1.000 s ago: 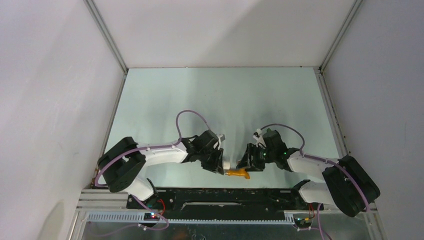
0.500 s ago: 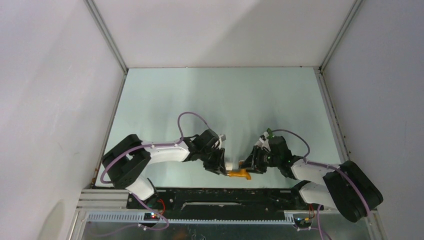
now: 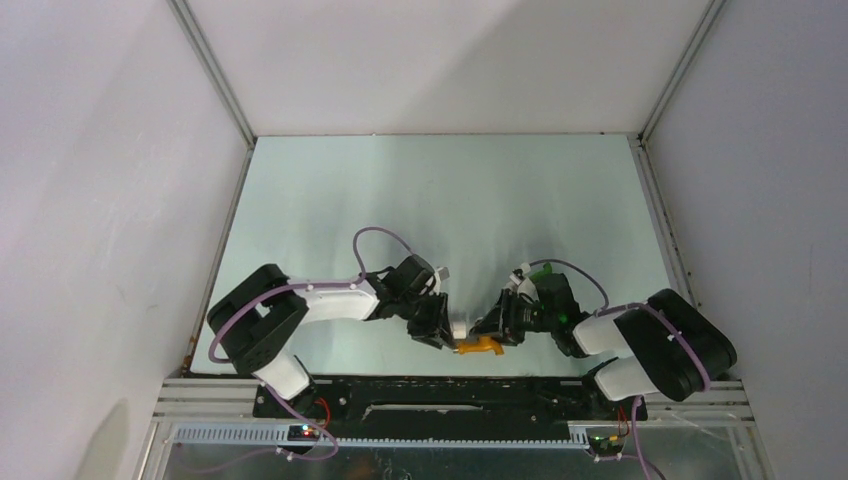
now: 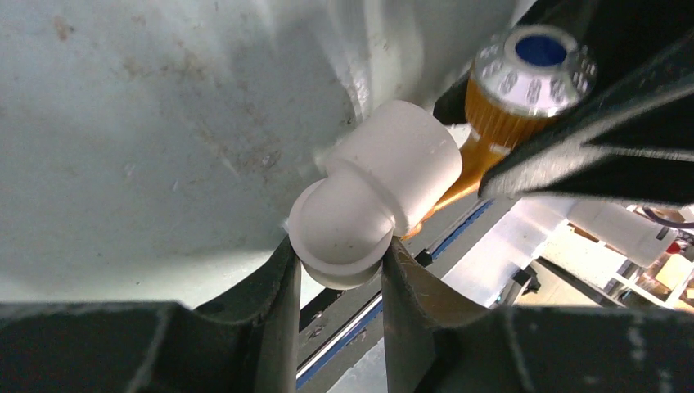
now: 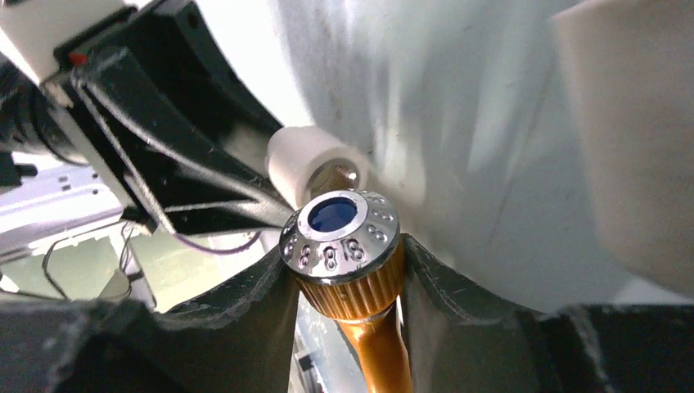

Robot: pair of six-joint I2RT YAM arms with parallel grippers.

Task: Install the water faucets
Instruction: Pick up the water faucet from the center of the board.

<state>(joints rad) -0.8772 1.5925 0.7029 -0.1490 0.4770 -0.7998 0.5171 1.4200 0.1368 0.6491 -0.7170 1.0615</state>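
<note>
The orange water faucet [image 3: 479, 346] lies level just above the table's near edge, between my two grippers. My right gripper [image 3: 497, 334] is shut on its ribbed orange head with the silver, blue-centred cap [image 5: 341, 246]; in the right wrist view the gripper [image 5: 344, 264] shows a finger pressed on each side of the head. My left gripper [image 3: 441, 334] is shut on a white elbow fitting [image 4: 372, 196], pinching its rounded end, seen between the left gripper's tips [image 4: 340, 266]. The elbow's open mouth is still empty, close beside the faucet [image 4: 495, 106]. A small green piece [image 3: 541, 270] shows behind the right wrist.
The black base rail [image 3: 440, 392] runs right below the grippers. White walls enclose the pale green table [image 3: 440, 200] on three sides. A blurred white shape [image 5: 630, 147] fills the right of the right wrist view.
The right gripper's jaws have narrowed onto the faucet's head. The right forearm swung in toward the left and the wrist turned. The left arm with the elbow fitting stayed almost still.
</note>
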